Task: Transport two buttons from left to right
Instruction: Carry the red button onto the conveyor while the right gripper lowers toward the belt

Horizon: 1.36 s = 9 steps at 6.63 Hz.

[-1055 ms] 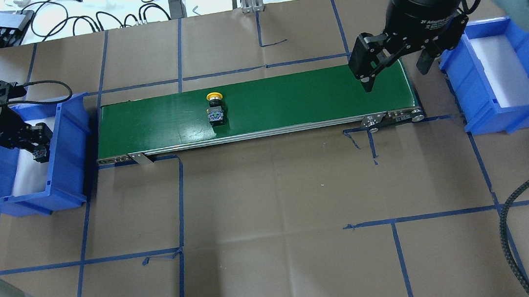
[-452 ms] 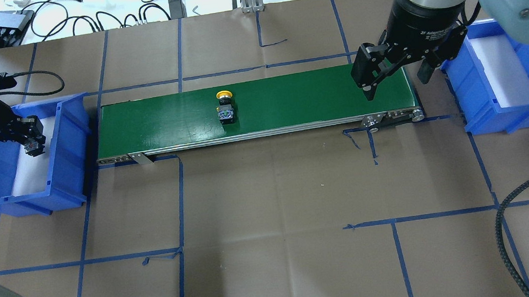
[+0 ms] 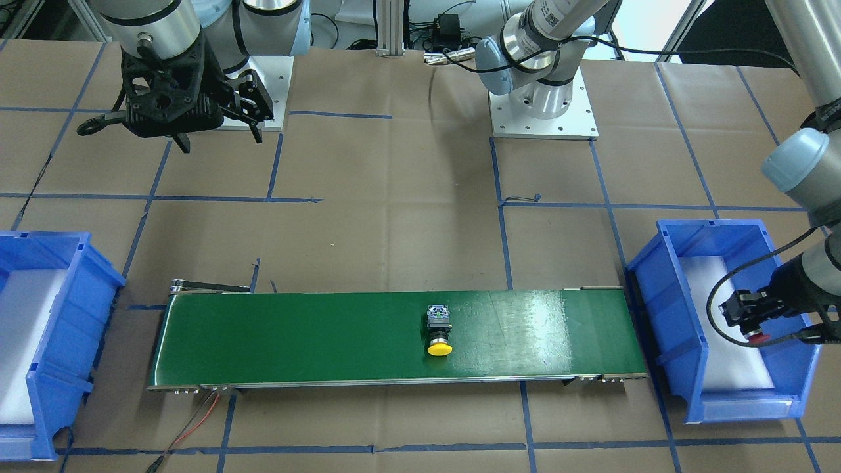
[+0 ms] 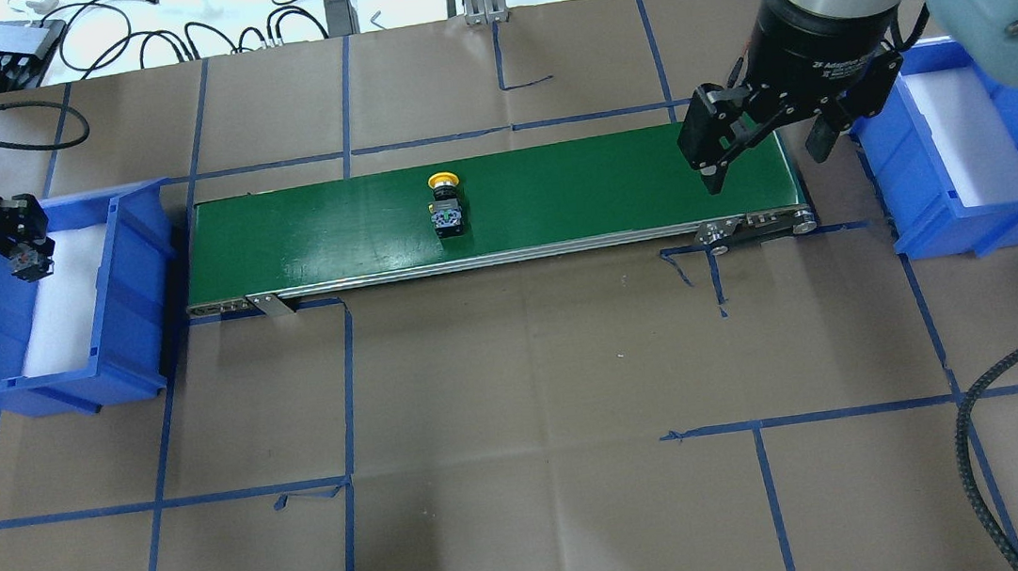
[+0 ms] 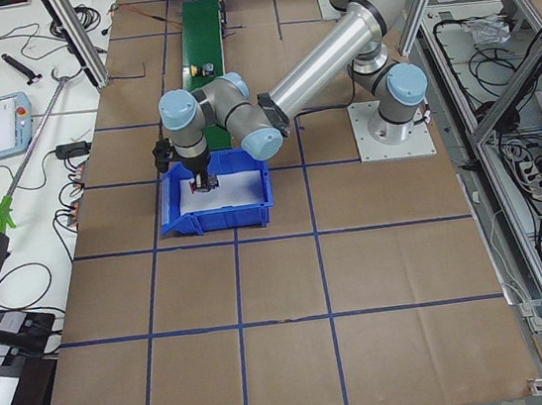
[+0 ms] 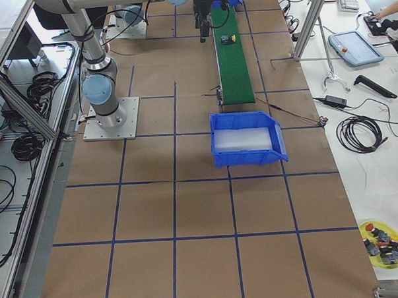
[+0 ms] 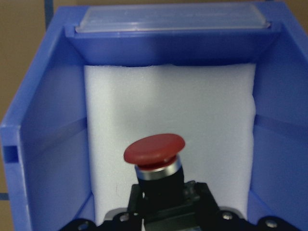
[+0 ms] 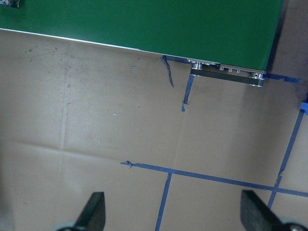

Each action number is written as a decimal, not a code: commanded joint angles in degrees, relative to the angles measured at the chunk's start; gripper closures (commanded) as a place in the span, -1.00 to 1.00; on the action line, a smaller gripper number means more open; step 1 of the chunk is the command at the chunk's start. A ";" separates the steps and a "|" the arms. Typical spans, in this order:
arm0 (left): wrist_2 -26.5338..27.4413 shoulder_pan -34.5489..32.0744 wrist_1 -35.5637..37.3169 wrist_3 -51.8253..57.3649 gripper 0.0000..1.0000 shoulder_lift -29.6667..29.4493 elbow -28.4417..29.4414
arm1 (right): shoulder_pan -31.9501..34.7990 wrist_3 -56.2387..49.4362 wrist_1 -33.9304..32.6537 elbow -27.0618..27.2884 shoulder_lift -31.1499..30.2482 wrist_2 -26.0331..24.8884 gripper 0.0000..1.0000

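My left gripper (image 4: 27, 259) is shut on the red-capped button (image 7: 154, 151) and holds it above the white foam in the left blue bin (image 4: 132, 268). The front view shows the red cap (image 3: 758, 339) pointing down-front. The yellow-capped button (image 4: 446, 205) lies on its side near the middle of the green conveyor belt (image 4: 603, 190), and also shows in the front view (image 3: 439, 332). My right gripper (image 4: 766, 166) is open and empty, hovering over the table on the near side of the belt's right end. Its fingers (image 8: 94, 212) frame bare paper and the belt's corner.
The right blue bin (image 4: 927, 213) with white foam stands past the belt's right end. Cables (image 4: 160, 29) lie along the far table edge. A black braided hose (image 4: 987, 424) hangs at the near right. A yellow dish of spare buttons (image 6: 381, 237) sits off the table.
The yellow button has travelled to the right along the belt. My left gripper has moved straight up with the red button. The right gripper has barely moved.
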 commanded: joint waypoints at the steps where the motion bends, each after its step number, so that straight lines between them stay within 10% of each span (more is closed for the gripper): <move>1: 0.30 -0.82 -9.10 0.12 0.99 1.85 5.92 | 0.02 -0.09 0.00 0.03 0.23 0.09 -1.00; 9: -0.32 -19.45 -10.72 -15.86 1.00 3.88 1.76 | -0.16 -0.53 -7.01 0.20 6.19 -0.97 -1.00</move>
